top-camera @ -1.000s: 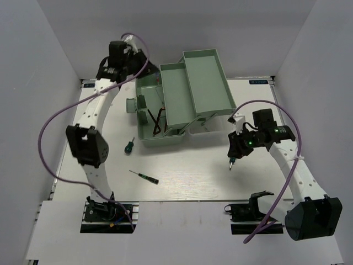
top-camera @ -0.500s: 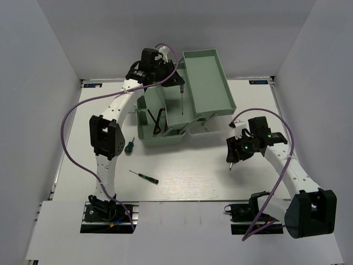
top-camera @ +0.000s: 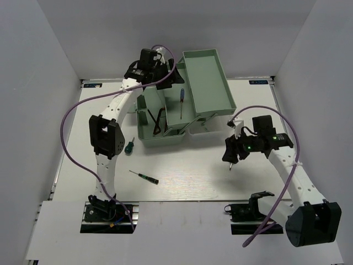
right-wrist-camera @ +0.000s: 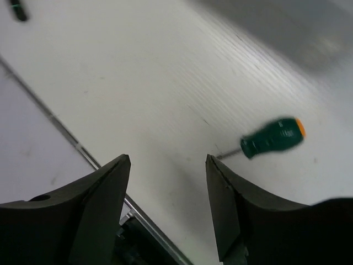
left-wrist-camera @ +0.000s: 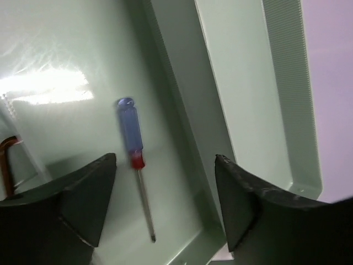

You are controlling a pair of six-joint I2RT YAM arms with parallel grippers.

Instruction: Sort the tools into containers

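A blue-handled screwdriver (top-camera: 181,102) (left-wrist-camera: 131,132) lies loose in the middle fold-out tray (left-wrist-camera: 182,105) of the pale green toolbox (top-camera: 215,83). My left gripper (top-camera: 167,73) (left-wrist-camera: 165,165) hovers open just above it, touching nothing. Dark and reddish hex keys (top-camera: 158,118) rest in the toolbox's bottom compartment. At the right of the table, my right gripper (top-camera: 229,155) (right-wrist-camera: 167,160) is open over the bare surface. A green-handled screwdriver (right-wrist-camera: 273,138) (top-camera: 230,164) lies beside its right finger, outside the jaws.
A short green screwdriver (top-camera: 129,146) and a thin dark one (top-camera: 144,176) lie on the white table (top-camera: 187,171) in front of the toolbox. The toolbox's upper tray (top-camera: 207,55) stands folded out toward the back right. The table's metal edge (right-wrist-camera: 66,138) runs below the right gripper.
The left gripper carried the blue screwdriver over the tray, then opened; the screwdriver now lies in the tray. The right gripper opened wider and shifted slightly left.
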